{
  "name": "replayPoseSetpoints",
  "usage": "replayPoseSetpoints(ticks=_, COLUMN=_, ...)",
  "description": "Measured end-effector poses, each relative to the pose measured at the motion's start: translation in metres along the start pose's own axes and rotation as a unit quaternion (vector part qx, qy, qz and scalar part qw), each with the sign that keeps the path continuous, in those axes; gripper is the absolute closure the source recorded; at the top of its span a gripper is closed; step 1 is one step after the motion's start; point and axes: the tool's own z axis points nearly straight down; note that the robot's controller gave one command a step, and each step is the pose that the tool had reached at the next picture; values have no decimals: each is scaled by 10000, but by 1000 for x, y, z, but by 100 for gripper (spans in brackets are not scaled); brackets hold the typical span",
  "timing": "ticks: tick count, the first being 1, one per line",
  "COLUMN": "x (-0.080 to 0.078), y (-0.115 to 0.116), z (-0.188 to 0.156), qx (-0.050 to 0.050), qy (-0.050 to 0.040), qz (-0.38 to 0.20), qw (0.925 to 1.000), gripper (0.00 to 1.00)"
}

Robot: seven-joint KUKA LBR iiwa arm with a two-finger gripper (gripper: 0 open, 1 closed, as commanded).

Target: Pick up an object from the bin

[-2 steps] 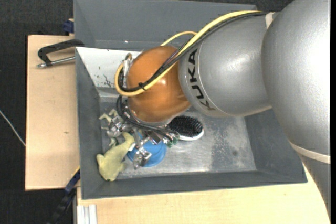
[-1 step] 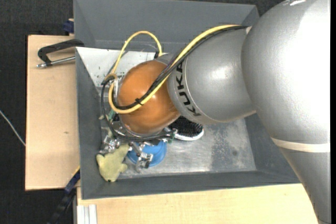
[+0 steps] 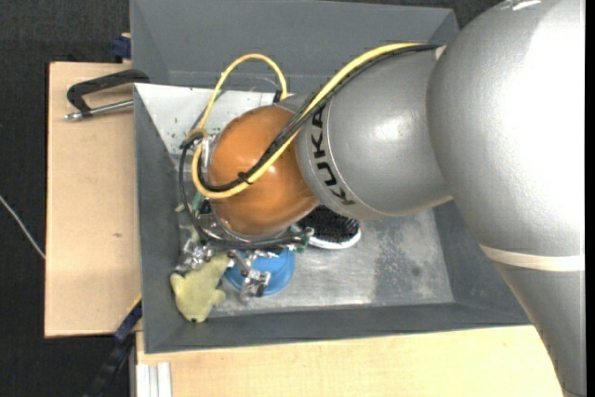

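My gripper (image 3: 240, 261) is low in the front left part of the bin, mostly hidden under the arm's orange cover. Right beside it, on its right, lies a blue round flat thing (image 3: 276, 271), partly covered by the gripper. A pale yellow-green soft lump (image 3: 196, 290) lies just to its left, in the front left corner of the bin. A black brush-like thing with a white rim (image 3: 336, 230) lies a little to the right, half under the arm.
A white speckled sheet (image 3: 164, 112) lies against the bin's back left wall. The big grey arm covers the bin's right and back. Yellow cables loop over the orange cover. Bare grey floor shows at the front right.
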Motion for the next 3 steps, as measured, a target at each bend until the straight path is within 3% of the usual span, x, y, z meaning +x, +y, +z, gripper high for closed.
replayPoseSetpoints(ticks=1, x=-1, y=-1, z=-3, qx=10, qy=0, qz=1, qw=10000, gripper=100)
replayPoseSetpoints(ticks=3, x=-6, y=-3, z=-73, qx=17, qy=-28, qz=18, qw=10000, gripper=100)
